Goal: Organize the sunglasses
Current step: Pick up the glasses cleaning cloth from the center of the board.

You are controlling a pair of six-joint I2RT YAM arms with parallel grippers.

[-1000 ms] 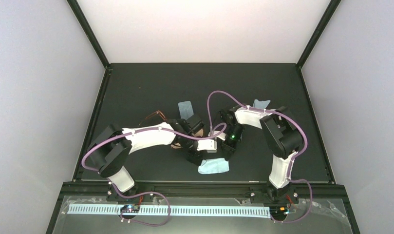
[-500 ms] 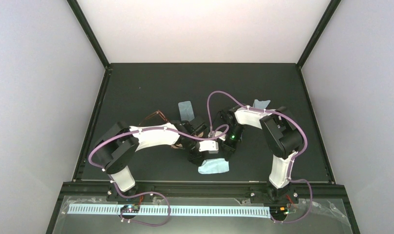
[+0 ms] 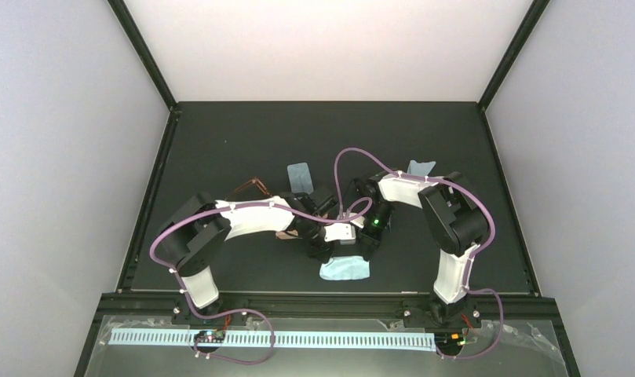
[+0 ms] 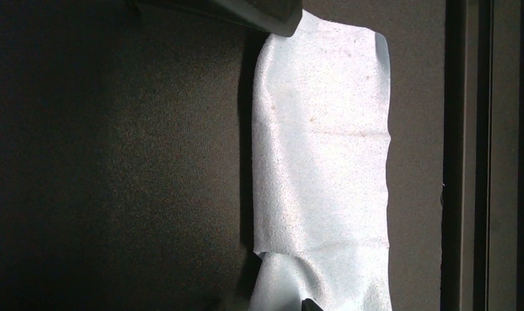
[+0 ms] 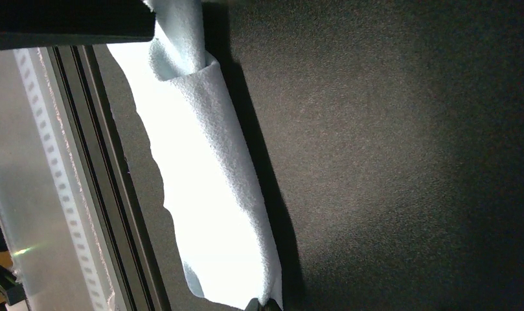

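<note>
while both arms crowd together at mid-table, the left gripper (image 3: 318,245) and right gripper (image 3: 363,240) hang close over the near cloth (image 3: 345,269), almost touching each other. wrist views show only that light blue cloth lying rumpled on the dark table (image 3: 220,141), one long edge rolled. fingertips barely enter at the bottom edge of each view, so i cannot tell whether either gripper stands wide, narrow, or holds anything.

brown sunglasses (image 3: 249,188) lie left of centre, behind the left arm and partly hidden by it, well apart from both grippers. black pair not made out: under the arms, or lost against the dark table.

judgement: step in hand looks like work at the cloth or something just beside it, not yet the brown pair. task seems unfinished. next move calls for drawing one arm aside so the two do not collide, then a low, gentle pinch on a thin frame, not on a lens.
</note>
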